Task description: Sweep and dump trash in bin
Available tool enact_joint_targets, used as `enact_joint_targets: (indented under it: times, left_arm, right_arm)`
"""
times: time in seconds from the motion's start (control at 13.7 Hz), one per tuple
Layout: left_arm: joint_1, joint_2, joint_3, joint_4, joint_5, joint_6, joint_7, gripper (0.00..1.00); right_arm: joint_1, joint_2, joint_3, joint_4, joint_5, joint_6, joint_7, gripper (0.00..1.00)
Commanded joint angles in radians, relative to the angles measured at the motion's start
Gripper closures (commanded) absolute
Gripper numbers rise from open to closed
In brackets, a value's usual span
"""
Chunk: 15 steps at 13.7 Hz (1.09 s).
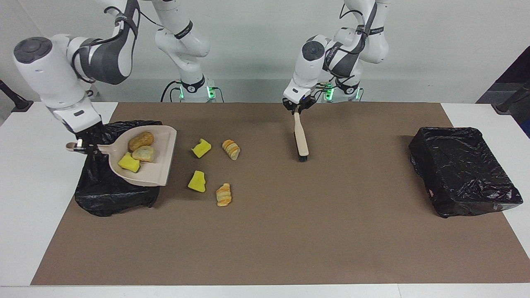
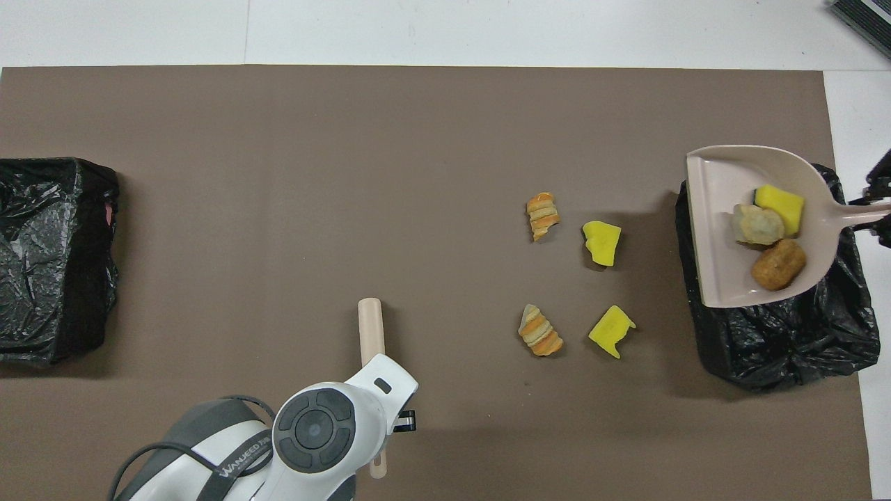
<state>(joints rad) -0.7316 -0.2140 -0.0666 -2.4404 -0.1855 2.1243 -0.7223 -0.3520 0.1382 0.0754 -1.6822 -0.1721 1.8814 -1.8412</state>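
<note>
Right gripper (image 1: pixel 85 145) is clamped on the dustpan (image 1: pixel 159 159) handle, holding it over the bin (image 1: pixel 103 198) at its end, three trash bits (image 1: pixel 138 154) still inside. Left gripper (image 1: pixel 297 108) is pinched tight on the brush (image 1: pixel 301 138). Four more bits (image 1: pixel 213 171) sit on the mat (image 1: pixel 290 231) beside that bin.
</note>
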Motion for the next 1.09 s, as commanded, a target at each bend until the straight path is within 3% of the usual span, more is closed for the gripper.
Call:
enact_joint_targets:
  times: [0.0, 0.36, 0.44, 0.58, 0.8, 0.88, 1.02]
  left_arm:
    - [-0.029, -0.05, 0.016, -0.084, 0.012, 0.084, -0.019, 1.0]
    - [-0.028, -0.047, 0.016, -0.124, -0.006, 0.103, -0.026, 1.0]
    - [-0.026, -0.047, 0.016, -0.126, -0.006, 0.102, -0.026, 0.91]
    - [-0.022, -0.048, 0.016, -0.127, -0.006, 0.095, -0.023, 0.55]
    - [-0.014, -0.039, 0.016, -0.117, -0.006, 0.082, -0.026, 0.18]
    - [-0.012, -0.033, 0.018, -0.105, -0.006, 0.068, -0.028, 0.0]
    - [0.024, -0.035, 0.019, -0.075, -0.005, 0.049, -0.014, 0.0]
  right_arm:
    - [-0.044, -0.02, 0.015, -0.027, -0.122, 0.054, -0.035, 1.0]
    - [-0.009, -0.028, 0.017, -0.05, -0.384, 0.081, 0.023, 1.0]
    - [0.004, -0.041, 0.017, -0.076, -0.429, 0.082, 0.077, 1.0]
    - [0.043, -0.098, 0.017, -0.173, -0.521, 0.085, 0.225, 1.0]
    - [0.129, -0.161, 0.018, -0.312, -0.719, 0.082, 0.442, 1.0]
    - [0.151, -0.16, 0.018, -0.332, -0.78, 0.081, 0.492, 1.0]
    - [0.186, -0.16, 0.018, -0.346, -0.891, 0.065, 0.536, 1.0]
